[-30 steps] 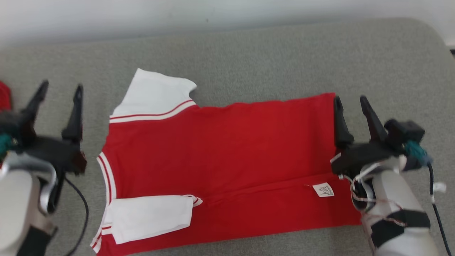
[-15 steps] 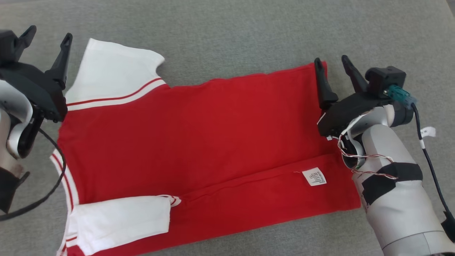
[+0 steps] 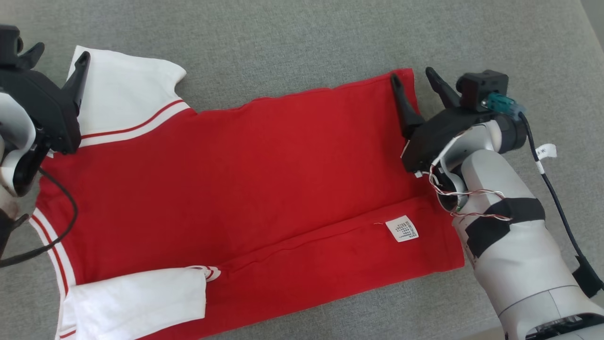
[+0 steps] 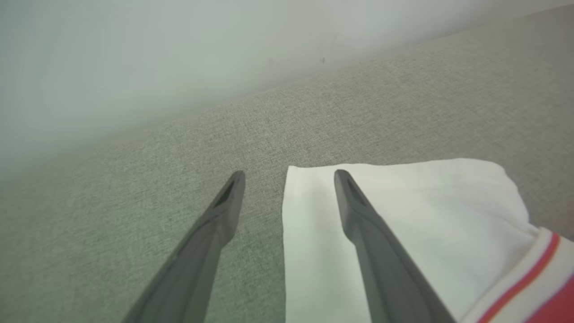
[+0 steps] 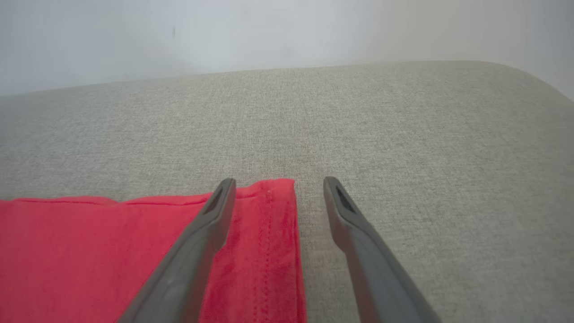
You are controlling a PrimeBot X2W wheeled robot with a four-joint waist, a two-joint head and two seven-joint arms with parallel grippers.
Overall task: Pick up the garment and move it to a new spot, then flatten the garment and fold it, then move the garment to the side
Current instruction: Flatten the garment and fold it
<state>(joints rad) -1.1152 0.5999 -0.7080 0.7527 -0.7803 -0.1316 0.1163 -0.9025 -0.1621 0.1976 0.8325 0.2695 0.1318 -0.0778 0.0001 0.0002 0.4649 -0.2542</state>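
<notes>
Left gripper (image 3: 60, 52), fingers spread and holding nothing, has come in from well left of the red sports shirt (image 3: 264, 165) to its upper white sleeve (image 3: 127, 89). One finger is over the sleeve's outer edge, the other over the grey cushion (image 3: 306, 38). Right gripper (image 3: 412, 75), likewise spread and empty, straddles the hem's far corner, one finger over red fabric, the other past the edge. A second ago it sat just beside that hem. The shirt lies flat on the cushion, lower sleeve (image 3: 141, 297) folded in, care label (image 3: 402, 229) showing. The head camera has tilted down, shifting the whole scene.
</notes>
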